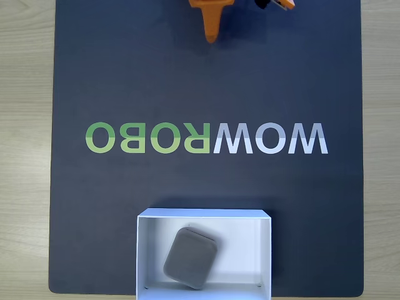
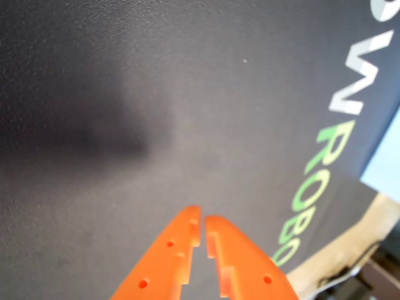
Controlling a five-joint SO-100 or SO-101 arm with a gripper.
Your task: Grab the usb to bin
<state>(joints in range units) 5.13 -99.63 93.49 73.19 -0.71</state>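
Usb (image 1: 190, 257): small matte grey block with rounded corners, lying flat inside the bin (image 1: 250, 250), turned a little off square, left of the floor's centre and close to the wall at 6 o'clock in the fixed view. No label or writing legible on its top face.

Bin: shallow white open-topped box with thin walls, holding nothing but the grey block; bare white floor to the block's 3 o'clock. Placed at 6 o'clock on the dark mat (image 1: 125, 81), its lower edge at the bottom of the picture.

Printed across the middle of the mat, upside down in the fixed view: "WOWROBO" (image 1: 206, 138), with "WOW" in white-grey and "ROBO" in green. Same lettering along the right edge in the wrist view (image 2: 325, 156), running top to bottom, cut off at the top by the picture's border.

Gripper (image 1: 212, 34): orange, at 12 o'clock in the fixed view, tip pointing down toward the lettering, well apart from usb and bin, with the whole logo between. In the wrist view (image 2: 202, 220), two orange fingers entering from 6 o'clock, tips nearly touching with only a thin slit between, nothing held, hovering above bare mat; blurred dark shadow at 9 o'clock.

Around the mat, pale wood-grain table (image 1: 25, 125) on the left and right sides.
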